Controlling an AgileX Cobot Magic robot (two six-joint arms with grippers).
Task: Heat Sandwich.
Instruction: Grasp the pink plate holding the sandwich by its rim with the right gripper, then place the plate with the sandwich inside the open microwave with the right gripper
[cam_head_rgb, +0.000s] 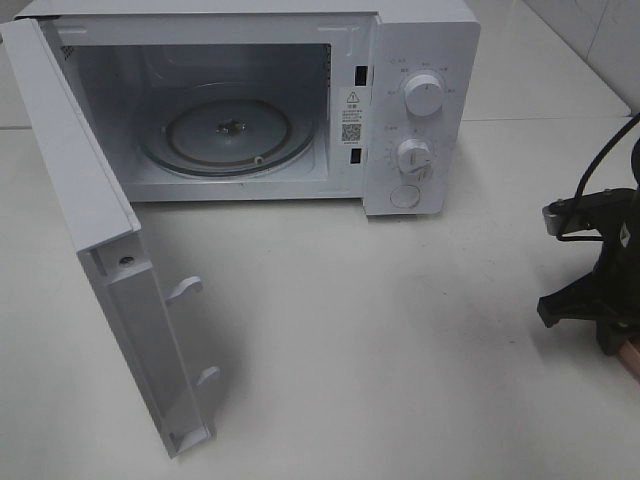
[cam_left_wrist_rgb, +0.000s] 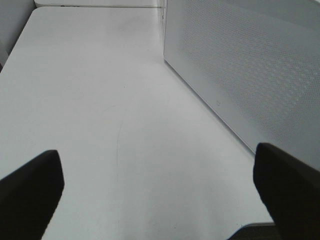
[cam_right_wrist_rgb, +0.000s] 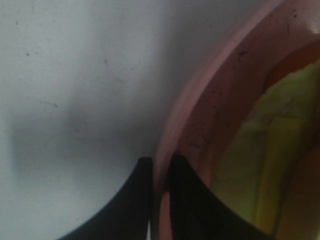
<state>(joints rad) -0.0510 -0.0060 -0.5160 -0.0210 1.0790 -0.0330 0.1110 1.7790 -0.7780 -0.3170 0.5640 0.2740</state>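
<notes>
The right gripper (cam_right_wrist_rgb: 159, 162) is closed on the rim of the pink plate (cam_right_wrist_rgb: 200, 95), with one finger outside the rim and one inside. The sandwich (cam_right_wrist_rgb: 270, 150) lies on this plate, at the right edge of the table (cam_head_rgb: 380, 350), well apart from the microwave (cam_head_rgb: 420, 100). The step in hand, I judge, is to carry the plate into the microwave. To do it well, the plate should be lifted level, because the grip is on one edge only and the far side may sag, so the sandwich could slide. The move should be slow, then straight through the opening and down onto the glass turntable (cam_head_rgb: 228, 130), near its middle. The door (cam_head_rgb: 110, 300) stands wide open to the left and does not block the way. The knobs (cam_head_rgb: 424, 95) are nearest to the path, so the plate must pass left of them. The left gripper (cam_left_wrist_rgb: 157, 165) is open and empty, high over the table beside a meshed white panel, probably the door.
</notes>
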